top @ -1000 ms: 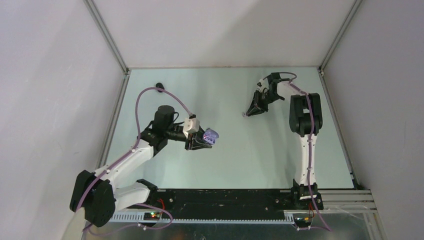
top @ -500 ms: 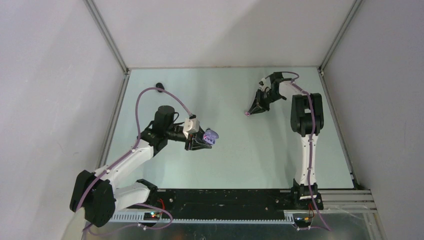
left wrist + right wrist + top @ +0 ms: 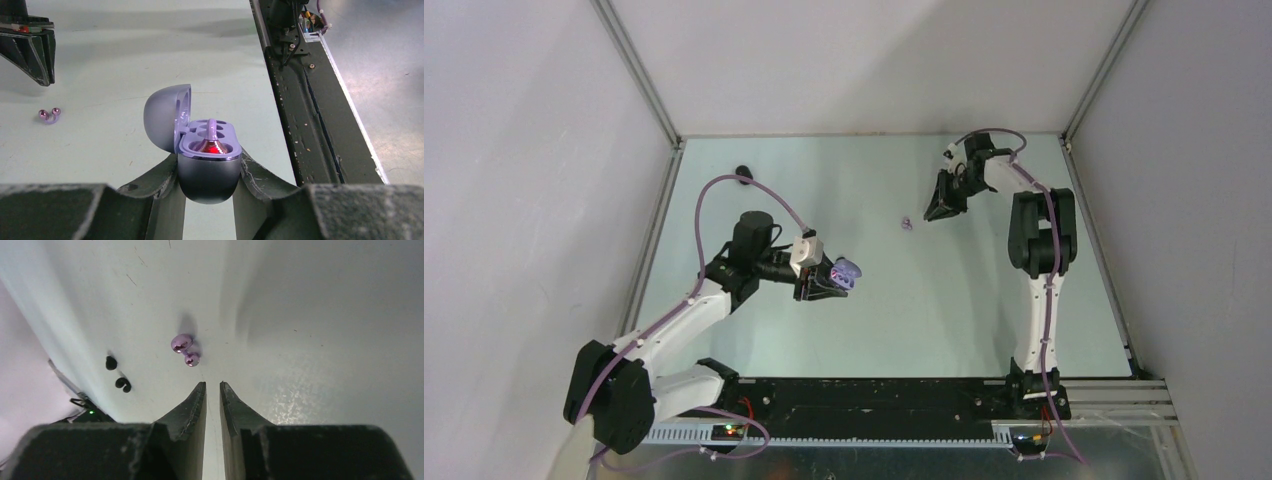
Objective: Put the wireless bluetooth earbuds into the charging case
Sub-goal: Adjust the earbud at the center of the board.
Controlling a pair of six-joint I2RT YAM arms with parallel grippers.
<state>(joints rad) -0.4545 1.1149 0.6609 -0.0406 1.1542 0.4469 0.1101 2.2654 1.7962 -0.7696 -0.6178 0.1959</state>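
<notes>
- My left gripper [image 3: 824,283] is squeezed tight on the charging case [image 3: 208,175]. It holds the case up off the table [image 3: 325,340] with the lid open.
- A purple bud [image 3: 212,135] looks to be sitting in the case already, with a red light under it.
- The other purple bud [image 3: 184,349] lies on the table, just in front of my right gripper [image 3: 212,386]. They do not touch.
- My right gripper's fingers are almost pinched together, with nothing between them.
- Two black buds [image 3: 123,384] lie far off near the wall. I see no case for them.
- I think the job is partly done. I must pick up the loose purple bud and put it in.
</notes>
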